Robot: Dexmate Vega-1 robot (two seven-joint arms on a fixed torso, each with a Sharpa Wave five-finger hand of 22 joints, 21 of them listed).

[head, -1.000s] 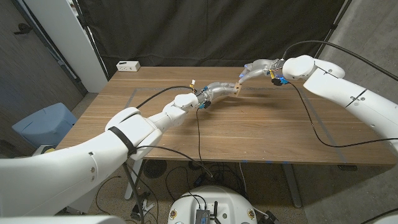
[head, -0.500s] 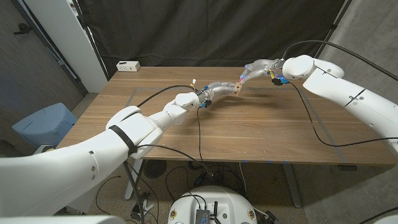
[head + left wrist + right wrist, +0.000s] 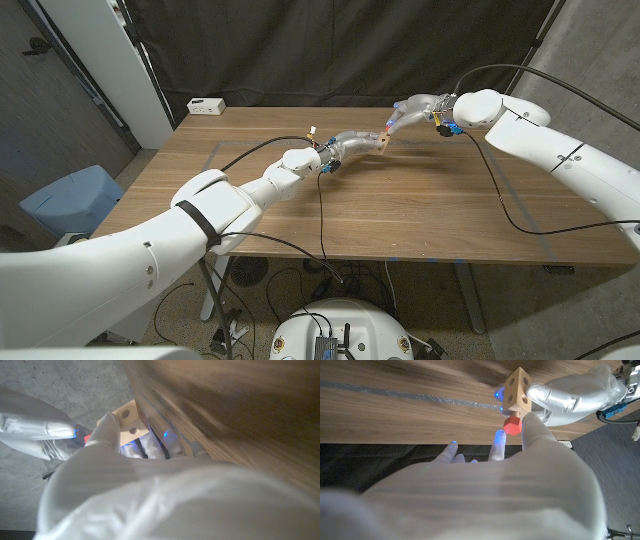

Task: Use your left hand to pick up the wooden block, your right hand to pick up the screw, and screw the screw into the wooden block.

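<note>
We hold the wooden block (image 3: 517, 390) in our left hand (image 3: 570, 395) above the worktop (image 3: 400, 200). Our right hand (image 3: 530, 450) pinches the red-headed screw (image 3: 511, 425), already at the block's hole; we judge the turning remains.

Both arms reach far out and meet mid-air above the bench (image 3: 400, 215): left hand (image 3: 352, 145) curled in a grip, right hand (image 3: 408, 111) pinching at its fingertips, the hands nearly touching.
</note>
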